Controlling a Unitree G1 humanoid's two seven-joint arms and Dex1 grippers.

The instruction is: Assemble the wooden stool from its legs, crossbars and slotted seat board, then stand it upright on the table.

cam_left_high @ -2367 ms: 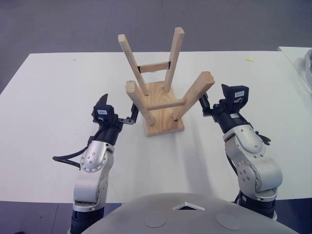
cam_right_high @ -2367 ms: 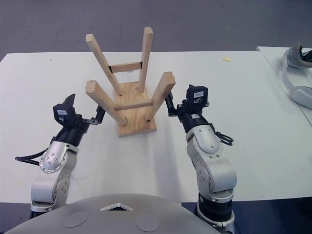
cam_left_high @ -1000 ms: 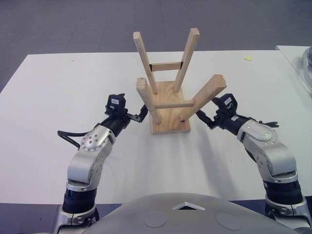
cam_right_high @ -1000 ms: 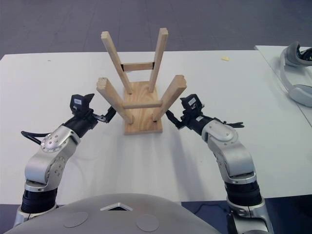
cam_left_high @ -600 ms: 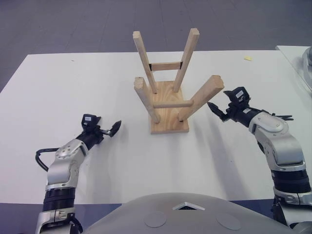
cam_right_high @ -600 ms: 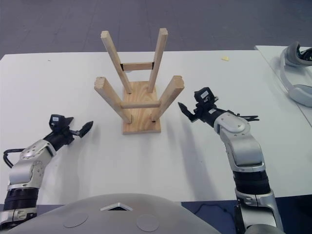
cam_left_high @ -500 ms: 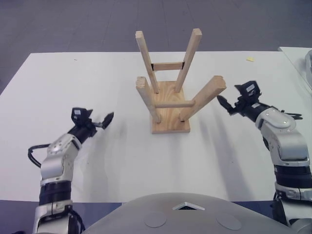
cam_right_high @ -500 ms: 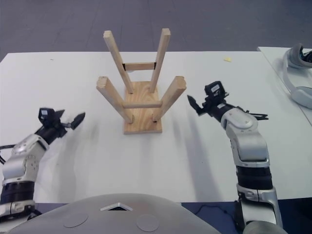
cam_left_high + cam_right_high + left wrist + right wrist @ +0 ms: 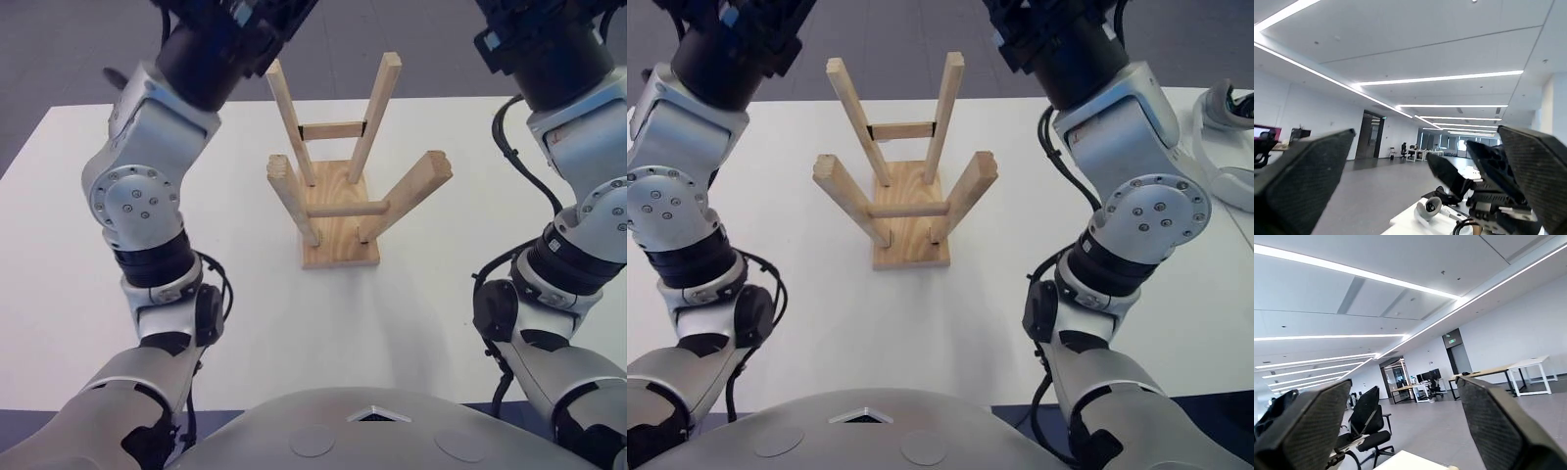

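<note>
The wooden stool stands upside down at the table's middle. Its seat board lies flat on the white table, and its legs point up, joined by crossbars. Both arms are raised high above the table, the left arm left of the stool and the right arm right of it, well apart from it. In the left wrist view my left gripper is open, with only the room between its fingers. In the right wrist view my right gripper is open too and holds nothing.
A white headset lies on a neighbouring table at the far right. Bare tabletop surrounds the stool on all sides. The table's far edge runs just behind the stool's rear legs.
Both grippers drew away from the stool's front legs, moved out to the sides, then rose high above the table. The stool stays upside down in about the same place.
</note>
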